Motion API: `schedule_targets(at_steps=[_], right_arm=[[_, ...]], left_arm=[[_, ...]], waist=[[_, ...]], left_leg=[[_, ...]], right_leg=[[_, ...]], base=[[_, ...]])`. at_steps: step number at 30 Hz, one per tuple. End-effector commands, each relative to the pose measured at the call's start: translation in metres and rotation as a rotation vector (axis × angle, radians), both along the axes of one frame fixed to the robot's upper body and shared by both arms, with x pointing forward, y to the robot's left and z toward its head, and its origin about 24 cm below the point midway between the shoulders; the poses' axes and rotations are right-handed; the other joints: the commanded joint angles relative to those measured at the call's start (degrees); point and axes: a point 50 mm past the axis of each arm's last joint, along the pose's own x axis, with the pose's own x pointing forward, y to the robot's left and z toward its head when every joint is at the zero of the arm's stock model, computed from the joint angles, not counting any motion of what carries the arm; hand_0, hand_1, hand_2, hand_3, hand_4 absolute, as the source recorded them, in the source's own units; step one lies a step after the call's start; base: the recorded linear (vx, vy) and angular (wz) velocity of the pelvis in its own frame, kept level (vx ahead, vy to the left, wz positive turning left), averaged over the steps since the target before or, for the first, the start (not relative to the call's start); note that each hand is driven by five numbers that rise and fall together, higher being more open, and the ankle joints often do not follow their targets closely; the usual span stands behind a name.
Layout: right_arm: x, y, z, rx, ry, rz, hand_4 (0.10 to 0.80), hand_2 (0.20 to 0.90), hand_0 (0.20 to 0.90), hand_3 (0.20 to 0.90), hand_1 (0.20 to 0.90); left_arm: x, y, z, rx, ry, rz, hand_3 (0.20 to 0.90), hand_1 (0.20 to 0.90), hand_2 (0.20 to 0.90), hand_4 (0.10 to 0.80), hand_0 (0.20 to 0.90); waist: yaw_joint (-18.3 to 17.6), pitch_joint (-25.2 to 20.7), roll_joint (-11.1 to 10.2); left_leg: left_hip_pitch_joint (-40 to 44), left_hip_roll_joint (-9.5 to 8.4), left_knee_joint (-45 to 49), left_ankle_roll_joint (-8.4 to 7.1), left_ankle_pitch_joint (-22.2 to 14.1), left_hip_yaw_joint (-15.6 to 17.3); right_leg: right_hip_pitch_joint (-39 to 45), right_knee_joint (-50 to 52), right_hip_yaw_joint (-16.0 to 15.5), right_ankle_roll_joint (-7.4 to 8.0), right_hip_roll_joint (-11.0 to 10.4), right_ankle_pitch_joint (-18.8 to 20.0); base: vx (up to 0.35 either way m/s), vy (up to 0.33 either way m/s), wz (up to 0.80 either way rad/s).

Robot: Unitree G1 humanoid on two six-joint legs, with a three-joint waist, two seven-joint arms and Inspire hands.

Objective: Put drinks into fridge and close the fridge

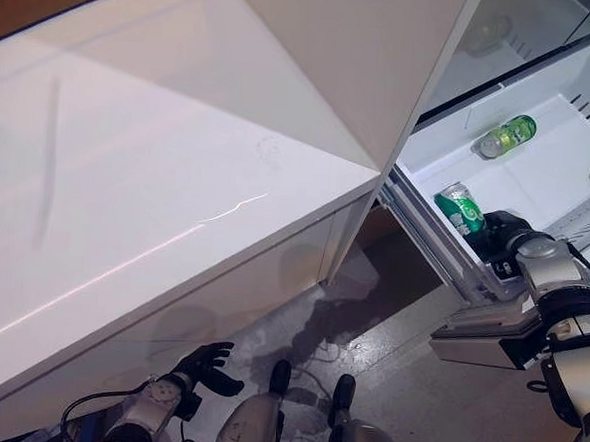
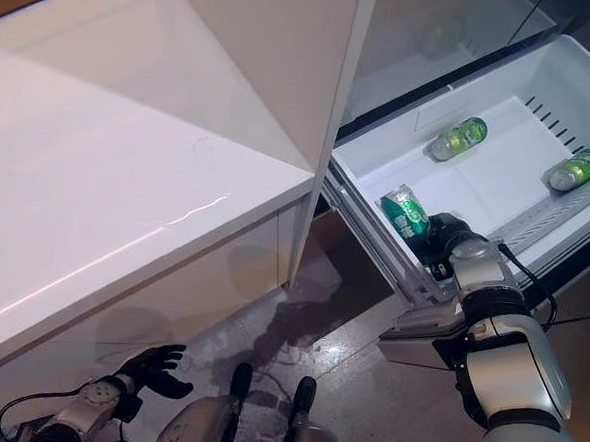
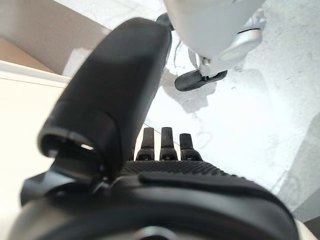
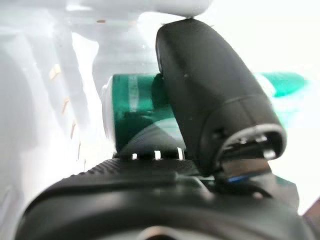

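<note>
A white fridge drawer [image 2: 507, 189] stands pulled open at the right. My right hand [image 2: 449, 240] is at the drawer's front edge, opening around a green can [image 2: 406, 210] that tilts over the drawer's near corner. In the right wrist view the thumb [image 4: 210, 100] lies across the can [image 4: 135, 107]. Two more green drinks lie in the drawer, one at the back [image 2: 458, 138] and one at the right side [image 2: 577, 169]. My left hand [image 1: 206, 364] hangs low near the floor at the bottom left, open and empty, with its fingers [image 3: 162, 145] straight.
A broad white counter [image 1: 128, 171] takes up the left half of the view. A tall white panel [image 1: 365, 55] stands between it and the drawer. A glossy fridge door sits above the drawer. Grey speckled floor [image 1: 397, 358] lies below.
</note>
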Motion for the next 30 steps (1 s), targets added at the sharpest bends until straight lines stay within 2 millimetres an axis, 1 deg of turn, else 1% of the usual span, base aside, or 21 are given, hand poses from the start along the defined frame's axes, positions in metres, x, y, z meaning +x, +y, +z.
schedule_targets(at_steps=[1,3,7,10,11,12,13,16,19,21,23,24,25,28,29,30], right_arm=[[-0.002,-0.028,0.059,-0.141,-0.135,-0.029,0.800,0.900,0.900,0.900,0.900],[0.000,-0.025,0.062,-0.118,-0.166,-0.013,0.800,0.900,0.900,0.900,0.900],[0.004,-0.009,0.077,-0.015,-0.288,0.046,0.800,0.900,0.900,0.900,0.900],[0.002,0.005,0.095,0.116,-0.450,0.081,0.800,0.900,0.900,0.900,0.900],[0.001,0.006,0.096,0.133,-0.458,0.084,0.800,0.900,0.900,0.900,0.900],[-0.002,0.009,0.106,0.197,-0.551,0.091,0.800,0.900,0.900,0.900,0.900],[-0.003,0.009,0.109,0.211,-0.572,0.093,0.800,0.900,0.900,0.900,0.900],[-0.013,0.014,0.130,0.349,-0.755,0.095,0.800,0.900,0.900,0.900,0.900],[-0.027,0.011,0.147,0.461,-0.947,0.058,0.800,0.900,0.900,0.900,0.900],[-0.036,0.006,0.154,0.532,-1.061,0.009,0.800,0.900,0.900,0.900,0.900],[-0.043,-0.001,0.154,0.551,-1.133,-0.045,0.800,0.900,0.900,0.900,0.900],[-0.050,-0.010,0.150,0.560,-1.182,-0.103,0.800,0.900,0.900,0.900,0.900],[-0.051,-0.011,0.149,0.561,-1.184,-0.110,0.800,0.900,0.900,0.900,0.900],[-0.060,-0.027,0.133,0.558,-1.229,-0.218,0.800,0.900,0.900,0.900,0.900],[-0.065,-0.034,0.121,0.557,-1.235,-0.280,0.800,0.900,0.900,0.900,0.900],[-0.066,-0.035,0.118,0.555,-1.233,-0.290,0.800,0.900,0.900,0.900,0.900]], left_arm=[[-0.021,0.014,-0.006,0.088,0.055,-0.064,0.900,0.900,0.900,0.800,0.900],[-0.023,0.016,-0.007,0.096,0.065,-0.065,0.900,0.900,0.900,0.800,0.900],[-0.032,0.019,-0.010,0.106,0.091,-0.060,0.900,0.900,0.900,0.800,0.900],[-0.042,0.022,-0.014,0.109,0.108,-0.044,0.900,0.900,0.900,0.800,0.900],[-0.043,0.023,-0.015,0.110,0.110,-0.041,0.900,0.900,0.900,0.800,0.900],[-0.047,0.024,-0.016,0.111,0.118,-0.035,0.900,0.900,0.900,0.800,0.900],[-0.048,0.024,-0.017,0.111,0.120,-0.033,0.900,0.900,0.900,0.800,0.900],[-0.059,0.026,-0.022,0.120,0.143,-0.022,0.900,0.900,0.900,0.800,0.900],[-0.068,0.026,-0.026,0.121,0.165,-0.008,0.900,0.900,0.900,0.800,0.900],[-0.075,0.025,-0.030,0.116,0.182,0.010,0.900,0.900,0.900,0.800,0.900],[-0.078,0.024,-0.033,0.114,0.194,0.022,0.900,0.900,0.900,0.800,0.900],[-0.082,0.022,-0.035,0.112,0.207,0.031,0.900,0.900,0.900,0.800,0.900],[-0.082,0.022,-0.035,0.113,0.209,0.030,0.900,0.900,0.900,0.800,0.900],[-0.085,0.020,-0.039,0.113,0.229,0.037,0.900,0.900,0.900,0.800,0.900],[-0.085,0.017,-0.040,0.109,0.235,0.041,0.900,0.900,0.900,0.800,0.900],[-0.085,0.017,-0.040,0.108,0.236,0.042,0.900,0.900,0.900,0.800,0.900]], waist=[[-1.9,-6.3,-0.5],[-2.1,-6.7,-0.7],[-2.8,-8.4,-1.3],[-3.8,-10.3,-2.1],[-3.9,-10.5,-2.2],[-4.4,-11.4,-2.6],[-4.5,-11.6,-2.6],[-5.4,-13.8,-3.4],[-6.3,-15.8,-3.6],[-6.9,-17.1,-3.4],[-7.3,-17.9,-3.3],[-7.8,-18.5,-3.1],[-7.7,-18.6,-3.1],[-8.3,-19.4,-2.8],[-8.6,-19.8,-2.6],[-8.7,-19.8,-2.5]], left_leg=[[-2.8,-0.94,4.2,1.03,-3.8,2.8],[-2.4,-0.89,3.9,1.02,-3.9,3.0],[-0.9,-0.77,2.8,0.81,-4.2,3.4],[0.3,-0.52,1.9,0.58,-4.4,3.9],[0.5,-0.50,1.8,0.57,-4.4,4.0],[1.1,-0.42,1.4,0.55,-4.6,4.2],[1.2,-0.40,1.3,0.55,-4.7,4.3],[2.3,-0.20,0.5,0.45,-5.0,4.9],[3.3,-0.15,0.3,0.44,-5.6,5.5],[4.1,-0.21,0.2,0.50,-6.3,5.9],[4.7,-0.16,0.3,0.48,-6.7,6.2],[5.1,-0.15,0.3,0.47,-7.0,6.4],[5.2,-0.15,0.3,0.46,-7.0,6.4],[6.0,-0.20,0.0,0.54,-7.3,6.4],[6.4,-0.21,-0.1,0.55,-7.4,6.5],[6.5,-0.19,-0.1,0.54,-7.5,6.5]], right_leg=[[-5.7,10.7,1.9,1.02,2.4,-4.9],[-5.4,10.5,2.1,1.12,2.5,-4.8],[-4.5,9.5,2.6,1.52,2.6,-4.6],[-3.6,8.6,3.1,1.87,2.7,-4.5],[-3.5,8.5,3.2,1.90,2.8,-4.5],[-3.1,8.2,3.6,2.06,2.9,-4.5],[-3.0,8.0,3.7,2.09,2.9,-4.5],[-2.4,7.1,4.5,2.42,3.2,-4.5],[-1.7,6.6,5.1,2.67,3.4,-4.6],[-1.0,6.0,5.6,2.80,3.4,-4.8],[-0.5,5.8,5.9,2.90,3.3,-4.9],[-0.1,5.7,6.2,2.91,3.2,-5.0],[-0.1,5.6,6.3,2.92,3.2,-5.0],[0.6,5.3,6.6,2.89,3.1,-5.2],[0.8,5.3,6.7,2.80,3.0,-5.4],[0.8,5.3,6.7,2.79,2.9,-5.4]], base=[[-0.022,-0.006,-0.13],[-0.013,-0.005,-0.21],[0.005,-0.004,-0.15],[0.019,-0.007,-0.22],[0.032,-0.015,-0.20],[0.028,-0.013,-0.23],[0.043,-0.021,-0.21],[0.047,-0.021,-0.07],[0.041,0.006,-0.20],[0.018,0.027,-0.19],[0.013,0.042,-0.11],[0.008,0.045,-0.18],[0.006,0.041,-0.16],[0.005,0.029,-0.04],[0.000,0.000,0.00],[0.000,0.000,0.00]])
